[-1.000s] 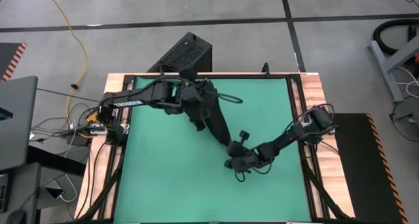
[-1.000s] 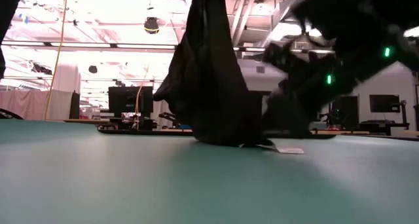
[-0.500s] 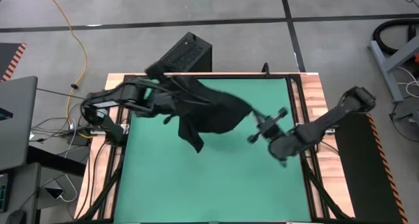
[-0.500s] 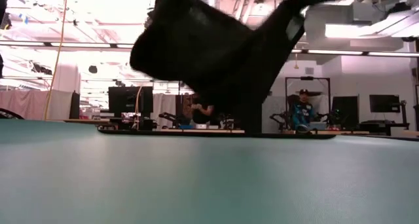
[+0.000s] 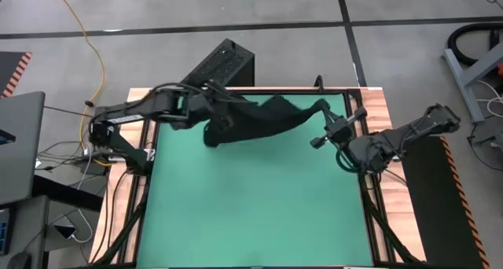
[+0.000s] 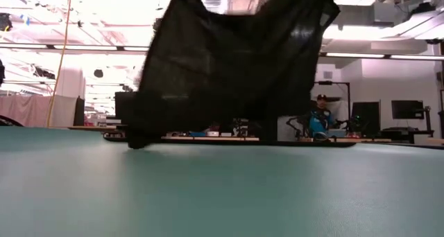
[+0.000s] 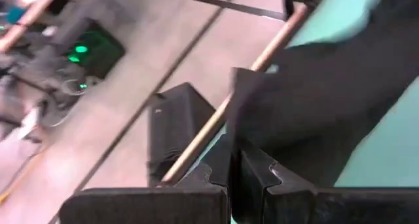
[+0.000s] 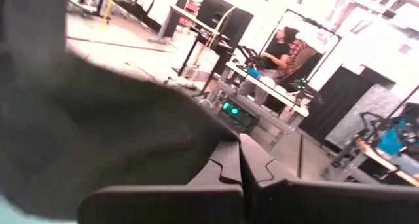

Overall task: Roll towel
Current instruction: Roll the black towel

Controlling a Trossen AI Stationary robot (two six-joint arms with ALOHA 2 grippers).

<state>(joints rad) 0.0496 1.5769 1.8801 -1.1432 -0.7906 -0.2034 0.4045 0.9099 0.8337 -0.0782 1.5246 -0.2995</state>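
Green matting [image 5: 251, 198] covers the counter, grey floor all round, and up at its far end the towel [image 5: 259, 118] hangs stretched in the air between the two arms! The left gripper [image 5: 211, 112] has its jaws clenched on one corner, the right gripper [image 5: 324, 112] has its jaws clamped on the opposite corner, and the cloth sags between them with one loose flap drooping below the left jaws, just about brushing the mat. The danger, in my judgement: pull any wider and a corner could slip free, dropping the towel in a heap; lower it unevenly and that loose flap folds under, spoiling the roll. Beyond the left jaws sits a black ribbed box [image 5: 220, 64]; a seated person [image 6: 320, 116] shows far across the room.
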